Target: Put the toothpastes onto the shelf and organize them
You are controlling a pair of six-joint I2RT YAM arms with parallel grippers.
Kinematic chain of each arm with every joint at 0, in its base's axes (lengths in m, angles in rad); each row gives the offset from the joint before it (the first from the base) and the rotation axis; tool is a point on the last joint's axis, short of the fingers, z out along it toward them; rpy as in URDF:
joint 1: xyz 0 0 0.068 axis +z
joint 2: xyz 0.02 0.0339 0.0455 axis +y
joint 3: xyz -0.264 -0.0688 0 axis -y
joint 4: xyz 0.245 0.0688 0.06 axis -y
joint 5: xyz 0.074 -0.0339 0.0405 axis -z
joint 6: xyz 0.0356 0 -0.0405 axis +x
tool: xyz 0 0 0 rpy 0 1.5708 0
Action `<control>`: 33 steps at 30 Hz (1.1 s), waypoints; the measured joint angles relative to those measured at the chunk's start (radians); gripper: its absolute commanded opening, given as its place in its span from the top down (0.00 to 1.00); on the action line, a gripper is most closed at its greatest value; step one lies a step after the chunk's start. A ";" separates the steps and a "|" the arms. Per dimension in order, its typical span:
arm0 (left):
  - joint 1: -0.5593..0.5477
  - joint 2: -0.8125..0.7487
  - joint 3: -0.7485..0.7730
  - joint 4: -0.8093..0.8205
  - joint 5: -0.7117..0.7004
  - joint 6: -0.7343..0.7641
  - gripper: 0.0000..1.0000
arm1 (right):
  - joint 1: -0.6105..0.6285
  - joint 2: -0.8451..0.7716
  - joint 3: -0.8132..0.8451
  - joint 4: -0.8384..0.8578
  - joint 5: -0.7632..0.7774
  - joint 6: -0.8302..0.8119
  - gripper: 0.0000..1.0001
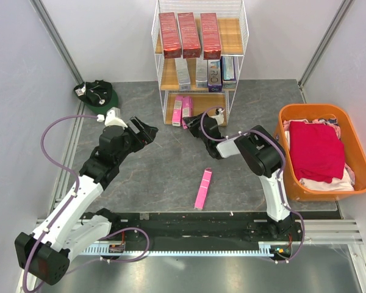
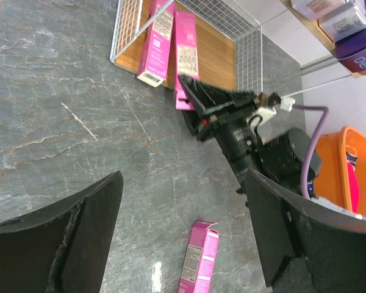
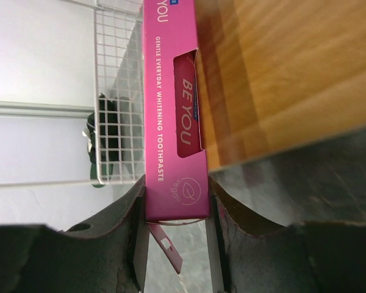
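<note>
Here a slim bright pink cardboard toothpaste box (image 3: pixel 174 122) is pinched by its end between the nearly closed jaws of the right gripper (image 3: pixel 177 207), at the front of the lowest wooden board of the tall white wire shelf (image 1: pixel 232 36).
One more pink box sits just beside it on that board. Dark red boxes (image 1: pixel 189 35) fill the top board, and silver, blue and purple boxes (image 1: pixel 207 72) the middle one. Another pink box (image 1: pixel 203 188) lies flat on the grey stone-patterned table (image 1: pixel 152 177), well apart. The left gripper (image 1: pixel 147 129) hovers over the table, jaws spread wide, holding nothing.
</note>
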 measured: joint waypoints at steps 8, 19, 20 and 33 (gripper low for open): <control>0.000 0.002 -0.001 0.000 0.018 0.000 0.12 | 0.000 0.071 0.092 -0.033 -0.010 0.024 0.57; 0.000 0.003 -0.003 0.005 0.027 0.000 0.12 | 0.001 0.051 0.106 -0.101 -0.069 0.025 0.02; 0.000 0.004 -0.003 0.008 0.033 0.000 0.12 | 0.001 0.040 0.106 -0.119 -0.069 0.019 0.02; 0.000 0.051 -0.003 0.030 0.076 0.000 0.12 | 0.001 -0.103 -0.039 -0.201 -0.074 -0.068 0.02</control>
